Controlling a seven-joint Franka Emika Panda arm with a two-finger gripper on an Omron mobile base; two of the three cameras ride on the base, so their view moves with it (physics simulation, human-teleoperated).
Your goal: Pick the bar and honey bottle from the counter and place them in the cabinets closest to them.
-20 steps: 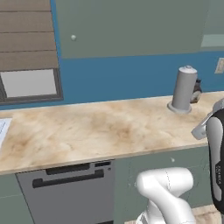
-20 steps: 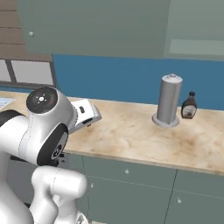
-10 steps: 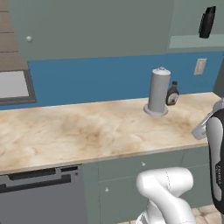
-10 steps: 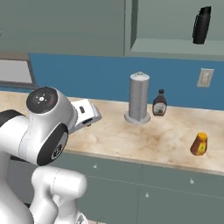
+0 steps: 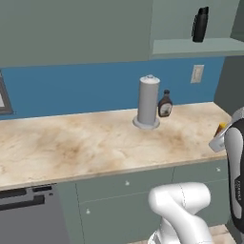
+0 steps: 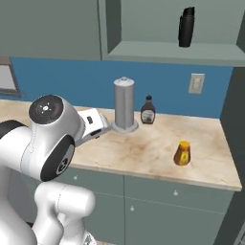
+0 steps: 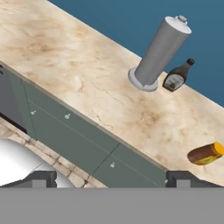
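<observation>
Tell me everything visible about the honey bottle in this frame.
The honey bottle is a small amber-orange squeeze bottle with a yellow cap and a darker reddish-brown label around its body; it looks like plastic. It stands upright, cap on top, on the beige marbled counter, toward the right end and nearer the front edge than the grey cylinder and the dark bottle behind it. Nothing but the counter touches it. In the left base view the arm hides most of it.

A blue wall [image 6: 57, 79] with a pale outlet [image 6: 195, 83] backs the kitchen.
</observation>
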